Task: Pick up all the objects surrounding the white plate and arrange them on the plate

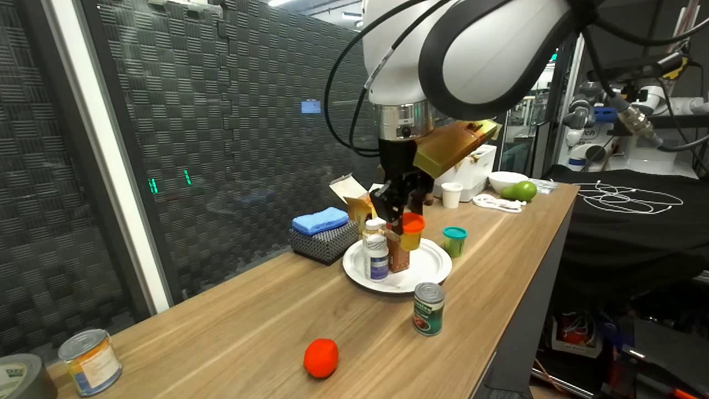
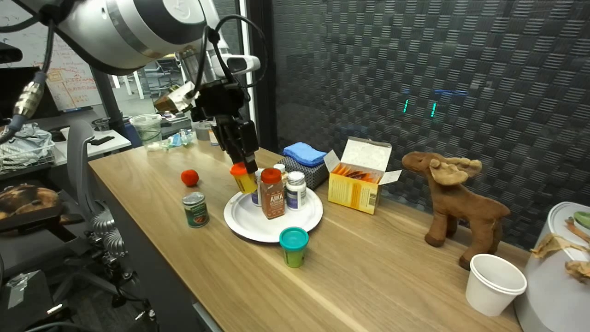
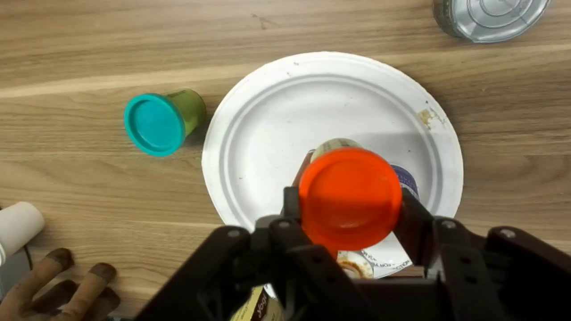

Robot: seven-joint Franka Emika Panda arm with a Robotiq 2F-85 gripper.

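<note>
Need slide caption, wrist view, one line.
The gripper holds an orange-lidded cup above the white plate; a teal-lidded cup and a metal can stand beside the plate.

bottles (image 2: 273, 198) stand upright on the round white plate (image 2: 252, 225), the orange-lidded yellow cup (image 2: 246, 181) tilted above it.

Even, bright light covers the bench (image 1: 221, 332); a soft shadow (image 3: 392, 145) greys part of the white plate (image 3: 272, 129), green glints (image 1: 187, 177) mark the dark wall (image 1: 249, 138), and the wrist view blurs the near fingers (image 3: 292, 204).

wooden table (image 1: 238, 316), white plate (image 1: 429, 260), can (image 1: 429, 310), perhaps fruit (image 1: 320, 358)
</note>
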